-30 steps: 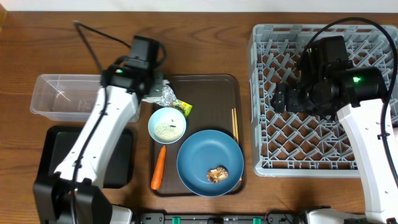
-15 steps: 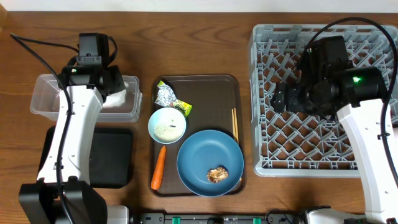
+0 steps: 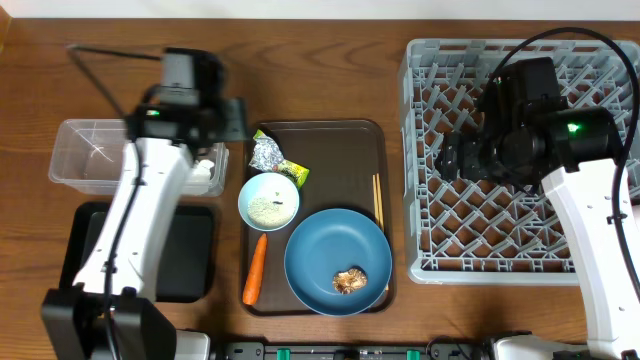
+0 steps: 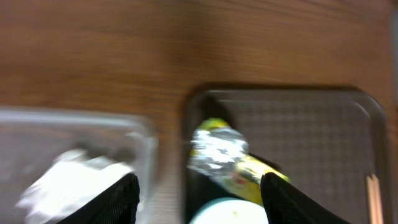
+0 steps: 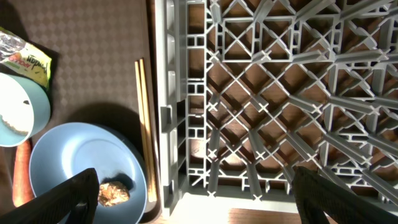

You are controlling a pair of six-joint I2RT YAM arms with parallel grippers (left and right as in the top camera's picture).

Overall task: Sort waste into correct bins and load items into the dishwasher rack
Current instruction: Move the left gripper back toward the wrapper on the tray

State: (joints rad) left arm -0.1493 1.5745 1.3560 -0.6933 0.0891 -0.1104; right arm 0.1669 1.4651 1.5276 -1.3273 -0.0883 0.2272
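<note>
Left pincer (image 4: 199, 196), spread empty, has left white paper (image 4: 65, 177) in clear tub (image 3: 72, 132) and returns toward foil wrapper (image 3: 266, 153); right pincer (image 5: 202, 186) spread, unmoved.

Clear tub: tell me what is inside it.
Crumpled white paper lies inside the clear tub, blurred in the left wrist view. The left arm covers the tub's middle from overhead, so anything under it is hidden.
</note>
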